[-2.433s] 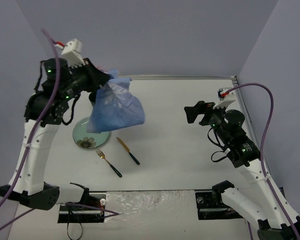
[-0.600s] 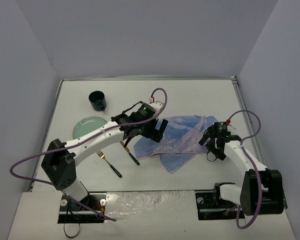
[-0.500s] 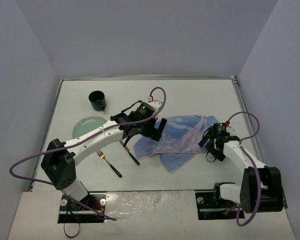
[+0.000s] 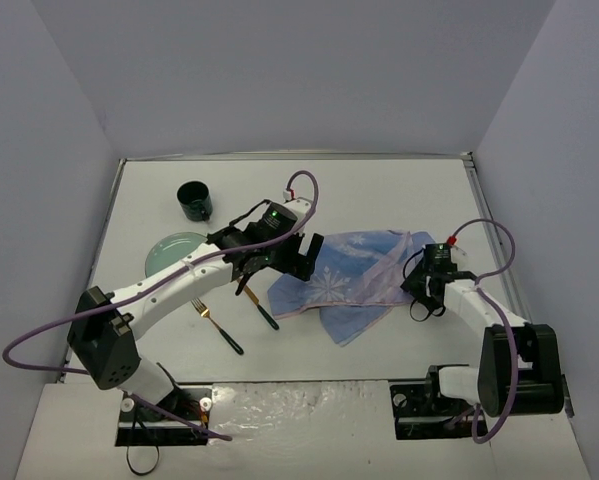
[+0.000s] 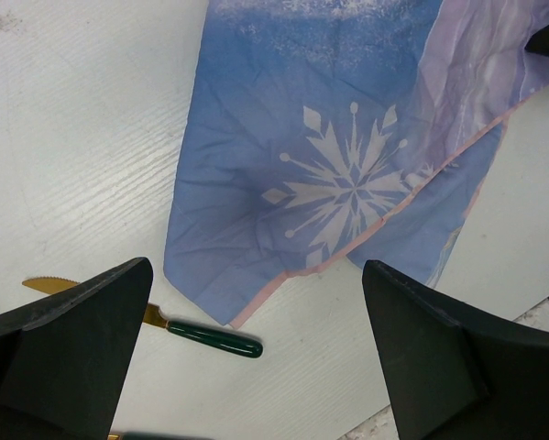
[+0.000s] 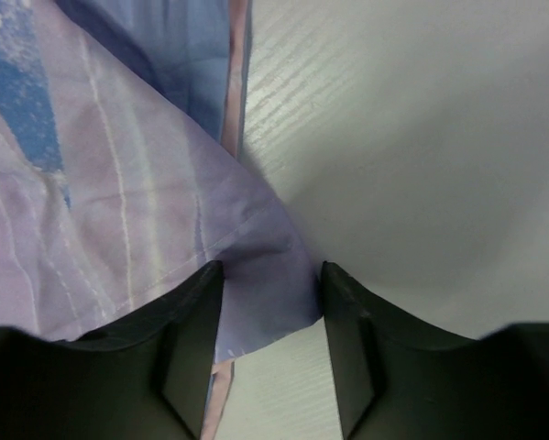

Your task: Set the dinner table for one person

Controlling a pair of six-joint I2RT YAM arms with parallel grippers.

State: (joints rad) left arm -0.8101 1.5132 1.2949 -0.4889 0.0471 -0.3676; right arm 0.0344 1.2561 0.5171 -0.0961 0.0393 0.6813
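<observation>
1. Across the middle-right of the dinner table (image 4: 379,190) the blue snowflake cloth (image 4: 354,275) now lies spread. A couple of seconds back my left gripper (image 4: 307,257) was holding it bunched in the air over the plate (image 4: 174,255).
2. That gripper has let go. Its jaws stand wide apart above the cloth's left corner with nothing in them, and it has drawn slightly left in the last half-second.
3. My right gripper (image 6: 269,275) sits low at the cloth's right corner. Its jaws are partly open astride that corner and don't look pinched on it.
4. I judge the mat as laid but untidy, with its near-right part folded under.
5. Plate, mug (image 4: 193,201), fork (image 4: 217,325) and knife (image 5: 210,337) all lie off the cloth to its left, the knife just beside its corner, so they are not yet set.
</observation>
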